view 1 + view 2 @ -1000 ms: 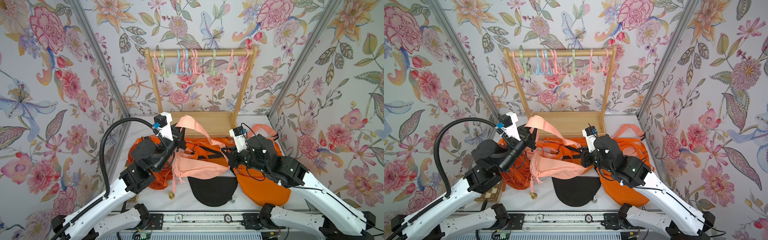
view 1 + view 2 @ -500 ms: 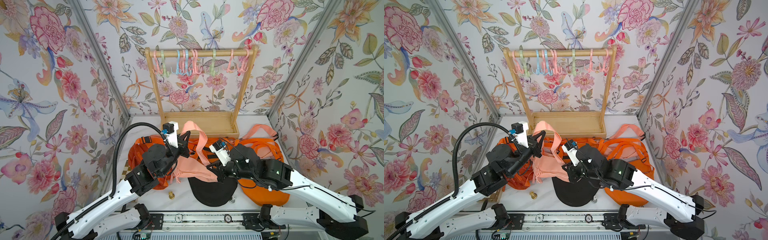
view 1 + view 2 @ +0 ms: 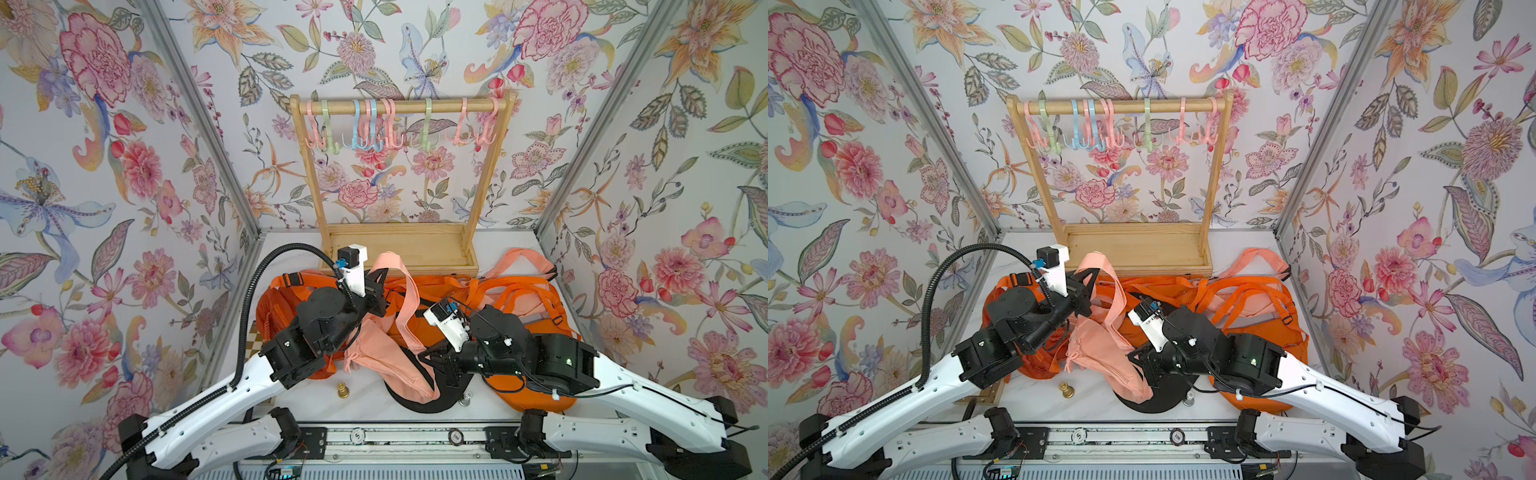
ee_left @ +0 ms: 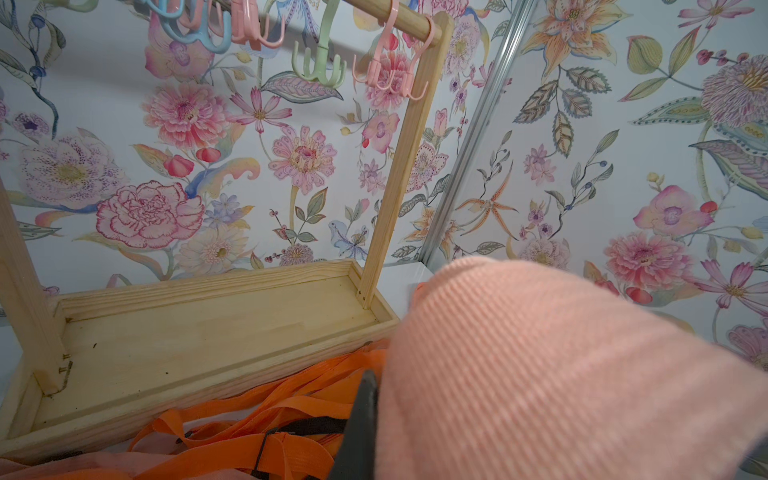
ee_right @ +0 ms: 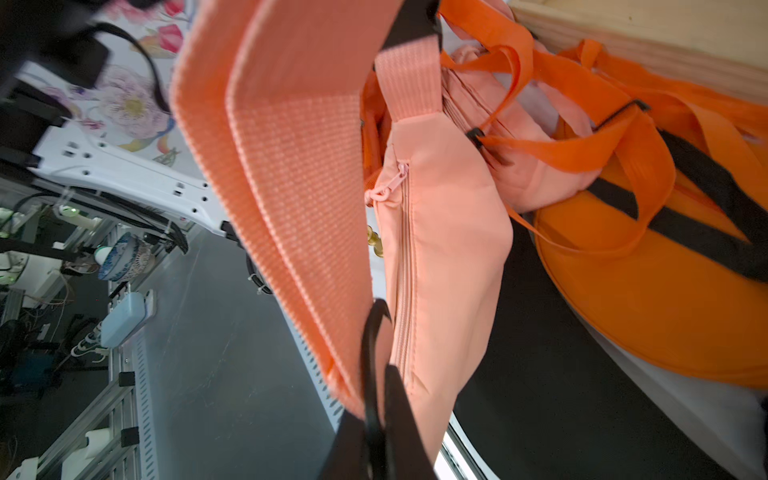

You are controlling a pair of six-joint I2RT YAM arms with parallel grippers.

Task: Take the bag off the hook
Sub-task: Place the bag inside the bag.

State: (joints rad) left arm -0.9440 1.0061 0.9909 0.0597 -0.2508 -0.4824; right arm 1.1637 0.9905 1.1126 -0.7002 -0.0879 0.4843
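Observation:
The peach bag (image 3: 384,368) (image 3: 1100,353) is off the rack and sags over the black disc near the table's front. It touches no hook. The pastel hooks (image 3: 390,129) (image 3: 1108,129) hang bare on the wooden rack's rail. My left gripper (image 3: 380,286) (image 3: 1086,286) is shut on the bag's peach strap (image 4: 561,374), which fills much of the left wrist view beside one dark finger (image 4: 361,415). Low and in front, my right gripper (image 3: 432,365) (image 3: 1138,361) (image 5: 380,374) is shut on the strap (image 5: 282,166) next to the zipped bag body (image 5: 440,249).
Several orange bags (image 3: 519,299) (image 3: 1246,299) with tangled straps cover the table behind my arms. The wooden rack (image 3: 399,249) stands at the back. A black disc (image 3: 428,401), a brass chess piece (image 3: 342,390) and a silver piece (image 3: 465,399) lie near the front edge.
Both arms came down and towards the front. The right gripper swung left with the strap, and the bag body sank onto the black disc.

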